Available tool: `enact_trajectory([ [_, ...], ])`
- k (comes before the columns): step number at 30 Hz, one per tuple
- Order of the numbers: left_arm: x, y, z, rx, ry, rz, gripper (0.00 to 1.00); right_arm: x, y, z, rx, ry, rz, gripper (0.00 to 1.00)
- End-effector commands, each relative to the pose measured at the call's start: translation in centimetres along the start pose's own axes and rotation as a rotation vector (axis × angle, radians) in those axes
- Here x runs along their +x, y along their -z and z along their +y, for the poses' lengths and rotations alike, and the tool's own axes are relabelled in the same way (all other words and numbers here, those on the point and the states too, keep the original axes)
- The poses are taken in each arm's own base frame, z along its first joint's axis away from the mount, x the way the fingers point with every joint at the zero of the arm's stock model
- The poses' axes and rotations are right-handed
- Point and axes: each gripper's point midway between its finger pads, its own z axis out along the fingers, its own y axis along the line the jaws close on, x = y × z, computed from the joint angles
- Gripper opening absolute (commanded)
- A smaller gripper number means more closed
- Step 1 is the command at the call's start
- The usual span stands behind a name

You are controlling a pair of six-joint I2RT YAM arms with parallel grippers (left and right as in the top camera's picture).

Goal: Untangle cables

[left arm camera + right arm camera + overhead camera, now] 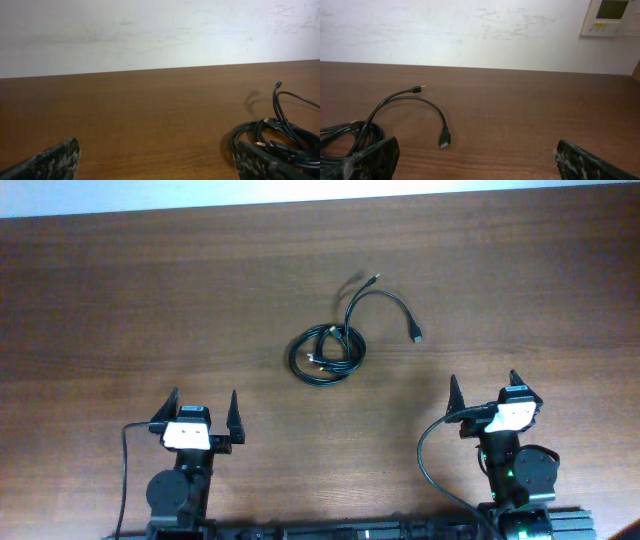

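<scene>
**Tools parked and spread, cords coiled mid-surface**

Nearest the overhead lens are the arms along the bottom edge. The left tool point(203, 393) and right tool point(483, 376) each have their fingers wide apart with nothing between them.

The cables point(342, 340) lie at the centre of that frame, a little right, well apart from both tools. They form one small coil of thin black cords, with two free ends arcing toward the upper right. One end carries a dark plug point(417, 336), the other a smaller gold-tipped plug point(418, 89).

Handling, as a judgement: light, limp and smooth-jacketed, likely to drag as one bundle rather than separate. The best hold looks to be just behind the dark plug, where a single strand lies clear and the plug body would stop it slipping through. The coil probably wants pinning with the other tool.

The surface point(120, 300) is flat brown wood grain — it probably offers little grip against sliding cord. Behind it is a scuffed white wall point(150, 30), with a pale wall panel point(612, 17) at the upper right of the right wrist view.
</scene>
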Motion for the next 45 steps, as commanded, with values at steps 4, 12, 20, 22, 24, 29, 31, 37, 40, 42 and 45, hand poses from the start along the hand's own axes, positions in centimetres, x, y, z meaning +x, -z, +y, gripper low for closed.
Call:
enact_trajectory([
  [4,0.1,0.0,-0.3,0.018,-0.015,0.001,0.99,0.0,0.1,2.1,-0.121,-0.003,-0.007,0.98],
  [12,0.1,0.0,-0.3,0.018,-0.015,0.001,0.99,0.0,0.1,2.1,-0.121,-0.003,-0.007,0.99],
  [20,0.1,0.0,-0.3,0.018,-0.015,0.001,0.99,0.0,0.1,2.1,-0.121,-0.003,-0.007,0.98],
  [22,0.1,0.0,-0.3,0.018,-0.015,0.001,0.99,0.0,0.1,2.1,-0.121,-0.003,-0.007,0.99],
  [24,0.1,0.0,-0.3,0.018,-0.015,0.001,0.99,0.0,0.1,2.1,-0.121,-0.003,-0.007,0.98],
  [29,0.1,0.0,-0.3,0.018,-0.015,0.001,0.99,0.0,0.1,2.1,-0.121,-0.003,-0.007,0.98],
  [31,0.1,0.0,-0.3,0.018,-0.015,0.001,0.99,0.0,0.1,2.1,-0.121,-0.003,-0.007,0.98],
  [37,0.1,0.0,0.9,-0.050,-0.134,0.007,0.99,0.0,0.1,2.1,-0.121,-0.003,-0.007,0.98],
  [40,0.1,0.0,0.9,-0.049,-0.135,0.007,0.99,0.0,0.1,2.1,-0.121,-0.003,-0.007,0.99],
  [42,0.1,0.0,0.9,-0.049,-0.135,0.007,0.99,0.0,0.1,2.1,-0.121,-0.003,-0.007,0.99],
  [45,0.1,0.0,0.9,-0.049,-0.135,0.007,0.99,0.0,0.1,2.1,-0.121,-0.003,-0.007,0.98],
])
